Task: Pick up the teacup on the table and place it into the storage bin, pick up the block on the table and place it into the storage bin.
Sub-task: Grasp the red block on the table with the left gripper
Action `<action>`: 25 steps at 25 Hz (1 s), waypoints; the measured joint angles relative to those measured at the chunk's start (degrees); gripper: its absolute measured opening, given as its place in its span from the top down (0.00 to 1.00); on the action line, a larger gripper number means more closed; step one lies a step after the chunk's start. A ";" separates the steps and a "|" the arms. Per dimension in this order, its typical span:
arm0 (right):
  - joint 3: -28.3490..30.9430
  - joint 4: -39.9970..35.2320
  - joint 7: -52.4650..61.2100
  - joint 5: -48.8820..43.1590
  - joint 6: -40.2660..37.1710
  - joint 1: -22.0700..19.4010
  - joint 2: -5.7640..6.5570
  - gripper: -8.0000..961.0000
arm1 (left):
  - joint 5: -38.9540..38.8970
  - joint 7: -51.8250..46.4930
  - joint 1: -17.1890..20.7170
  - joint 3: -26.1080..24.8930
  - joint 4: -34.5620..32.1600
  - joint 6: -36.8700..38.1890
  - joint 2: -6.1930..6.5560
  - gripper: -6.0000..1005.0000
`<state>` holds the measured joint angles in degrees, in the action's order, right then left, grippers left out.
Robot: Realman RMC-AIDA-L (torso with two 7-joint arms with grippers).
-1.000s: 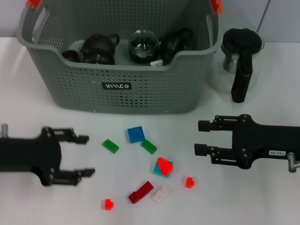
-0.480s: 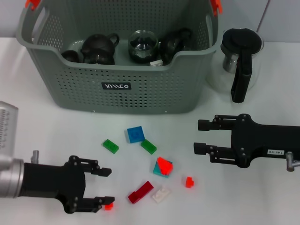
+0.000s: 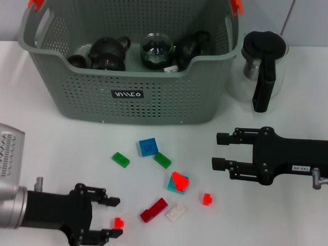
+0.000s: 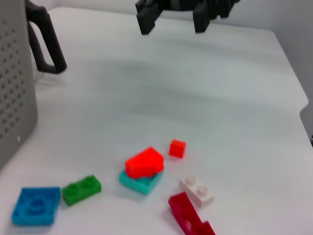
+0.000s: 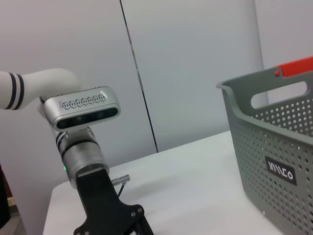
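Note:
The grey-green storage bin stands at the back and holds dark teapots and a glass cup. No teacup shows on the table. Several blocks lie in front of the bin. My left gripper is open, low at the front left, its fingers on either side of a small red block. My right gripper is open and empty at the right, apart from the blocks. The bin also shows in the right wrist view.
A glass pitcher with a black handle stands right of the bin. Loose blocks: blue, two green, red on teal, two small red, dark red, white.
My left gripper has moved right and toward the front edge, and its open fingers now flank a small red block. The right arm has not moved.

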<state>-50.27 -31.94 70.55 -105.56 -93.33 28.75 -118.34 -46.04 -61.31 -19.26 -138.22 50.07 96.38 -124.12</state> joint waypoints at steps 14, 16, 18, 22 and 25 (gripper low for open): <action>0.00 0.13 -0.15 0.00 0.46 -0.01 0.04 0.33 | 1.06 1.20 -0.09 0.05 -2.92 -4.10 -0.25 0.38; 0.00 0.13 -0.08 0.00 0.46 -0.01 0.04 0.33 | 0.88 1.61 0.06 0.05 -3.00 -4.35 -0.25 0.40; 0.00 0.13 -0.02 0.00 0.47 -0.01 0.04 0.33 | 0.83 1.89 0.09 0.05 -3.01 -4.39 -0.25 0.42; 0.00 0.13 0.00 0.00 0.46 0.04 0.04 0.33 | 1.09 1.80 -0.09 0.09 -3.04 -4.31 -0.25 0.48; 0.00 0.13 0.01 0.00 0.38 0.07 0.11 0.33 | 1.16 0.23 -0.48 0.63 -2.96 -4.05 -0.25 0.54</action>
<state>-50.27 -31.82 70.56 -105.56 -92.95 28.82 -118.23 -44.87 -61.09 -19.74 -137.58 47.10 92.33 -124.37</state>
